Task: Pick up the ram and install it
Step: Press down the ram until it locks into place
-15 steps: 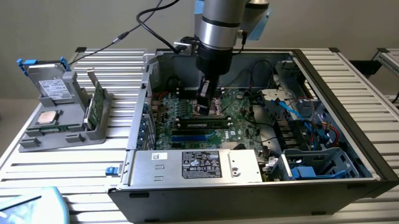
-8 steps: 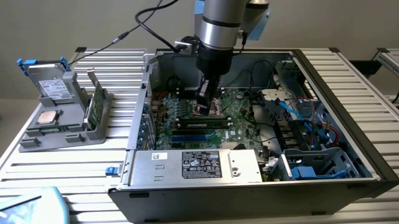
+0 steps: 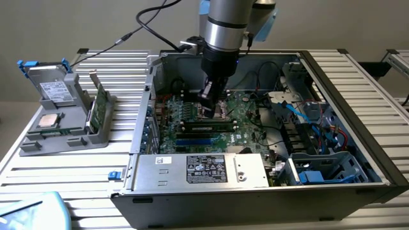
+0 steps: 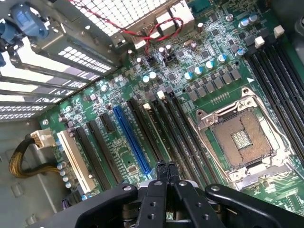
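The gripper is inside the open case, low over the motherboard, and its fingers are clenched together with nothing between them. One ram lies already seated in a black slot just near the gripper, in front of the empty socket. Another ram stands on its edge in the grey holder on the table, at the exterior view's left, well apart from the arm. I judge such a stick as light, thin and stiff but fragile; it is best taken by its long edges, not by the chips.
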`<state>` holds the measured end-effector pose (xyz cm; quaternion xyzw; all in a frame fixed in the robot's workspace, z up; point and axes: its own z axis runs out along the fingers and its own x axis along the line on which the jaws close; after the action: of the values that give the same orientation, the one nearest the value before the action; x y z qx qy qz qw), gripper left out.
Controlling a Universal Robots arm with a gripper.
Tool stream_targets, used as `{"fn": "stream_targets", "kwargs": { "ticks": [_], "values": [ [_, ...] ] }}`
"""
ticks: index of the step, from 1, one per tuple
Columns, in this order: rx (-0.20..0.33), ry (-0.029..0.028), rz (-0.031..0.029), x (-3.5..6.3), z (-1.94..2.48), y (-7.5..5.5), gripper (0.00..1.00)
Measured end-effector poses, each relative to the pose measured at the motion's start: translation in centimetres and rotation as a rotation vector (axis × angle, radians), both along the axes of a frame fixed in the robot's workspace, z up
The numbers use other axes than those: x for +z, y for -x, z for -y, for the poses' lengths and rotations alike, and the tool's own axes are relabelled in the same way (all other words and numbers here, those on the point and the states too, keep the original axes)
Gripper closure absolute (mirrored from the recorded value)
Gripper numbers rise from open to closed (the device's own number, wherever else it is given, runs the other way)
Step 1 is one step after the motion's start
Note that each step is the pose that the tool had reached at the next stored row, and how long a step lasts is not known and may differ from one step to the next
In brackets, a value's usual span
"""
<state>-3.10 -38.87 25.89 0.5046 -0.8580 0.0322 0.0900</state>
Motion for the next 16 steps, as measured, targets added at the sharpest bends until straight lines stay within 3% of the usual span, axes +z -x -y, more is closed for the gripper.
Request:
{"fn": "stream_targets", "kwargs": {
  "ticks": [10,16],
  "values": [
    [-0.118,-0.0001,0.0108,0.00,0.00,0.00,0.89],
    [-0.161,-0.0001,0.0177,-0.01,0.00,-0.08,0.89]
  ]
}}
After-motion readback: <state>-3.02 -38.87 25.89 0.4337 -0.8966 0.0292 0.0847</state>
